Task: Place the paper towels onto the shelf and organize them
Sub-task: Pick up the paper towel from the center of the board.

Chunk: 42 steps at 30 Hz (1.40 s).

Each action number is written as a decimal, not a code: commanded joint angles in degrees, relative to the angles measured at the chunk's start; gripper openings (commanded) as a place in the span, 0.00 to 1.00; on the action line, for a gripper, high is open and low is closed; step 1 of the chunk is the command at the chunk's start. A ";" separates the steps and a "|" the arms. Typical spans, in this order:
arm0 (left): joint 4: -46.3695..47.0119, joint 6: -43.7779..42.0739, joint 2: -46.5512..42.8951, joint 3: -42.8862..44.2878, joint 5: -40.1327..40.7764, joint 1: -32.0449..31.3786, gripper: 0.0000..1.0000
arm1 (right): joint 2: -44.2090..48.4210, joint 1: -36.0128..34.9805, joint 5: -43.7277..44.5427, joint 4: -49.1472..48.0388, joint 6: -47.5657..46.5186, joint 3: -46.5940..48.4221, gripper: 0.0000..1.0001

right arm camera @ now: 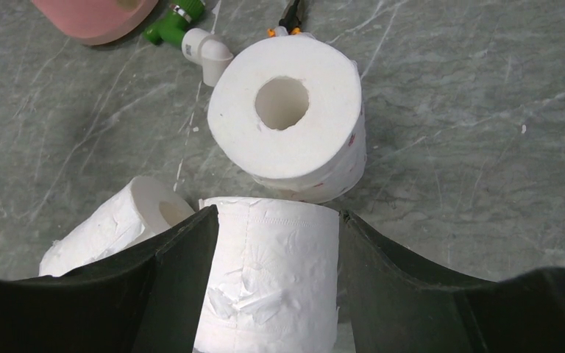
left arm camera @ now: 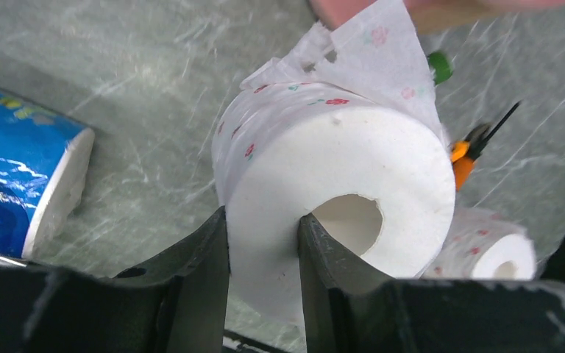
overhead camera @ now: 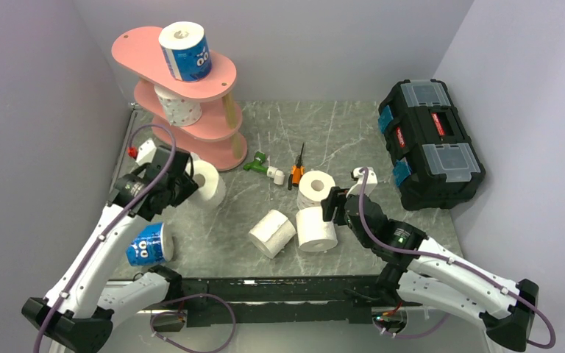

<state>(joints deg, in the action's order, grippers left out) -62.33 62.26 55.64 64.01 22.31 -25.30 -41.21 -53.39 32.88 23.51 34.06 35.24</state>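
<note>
My left gripper (left arm camera: 263, 243) is shut on a pink-dotted paper towel roll (left arm camera: 338, 162), one finger inside the core and one outside. In the top view this roll (overhead camera: 207, 184) is beside the lowest board of the pink shelf (overhead camera: 221, 73). A blue-wrapped roll (overhead camera: 186, 51) stands on the top board and a dotted roll (overhead camera: 178, 107) on the middle one. My right gripper (right arm camera: 276, 243) is part open near a plain white roll (right arm camera: 272, 272). Ahead of it a dotted roll (right arm camera: 287, 125) stands upright, and another plain roll (right arm camera: 110, 232) lies to its left.
A blue-wrapped roll (overhead camera: 149, 244) lies by my left arm. A green-and-white tool (overhead camera: 265, 168) and an orange-handled tool (overhead camera: 296, 169) lie mid-table. A black toolbox (overhead camera: 430, 143) sits at the right. Walls close in the left, back and right.
</note>
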 commanded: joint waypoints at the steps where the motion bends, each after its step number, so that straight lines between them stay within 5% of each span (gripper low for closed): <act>1: -0.05 -1.95 2.98 8.39 3.21 3.92 0.34 | 1.11 0.12 1.53 -0.96 -0.49 0.38 0.64; 11: -0.89 14.69 5.98 17.01 1.81 9.51 0.29 | 2.19 0.23 1.92 -0.63 -1.17 0.38 0.64; 18: -6.94 21.14 14.71 28.65 -0.14 11.06 0.37 | 2.63 0.25 1.31 -0.92 -1.54 0.31 0.64; 26: -10.21 20.94 24.22 40.62 -0.56 11.91 0.38 | 4.53 0.18 1.65 -1.01 -1.71 -0.22 0.65; 42: -7.78 19.96 27.75 41.36 -1.89 13.08 0.39 | 5.09 0.20 1.73 -1.32 -2.07 -0.70 0.65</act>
<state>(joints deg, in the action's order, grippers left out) -72.03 81.91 82.94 103.39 21.26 -12.45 -36.42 -53.28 33.21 23.53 32.58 34.92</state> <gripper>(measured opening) 0.392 0.645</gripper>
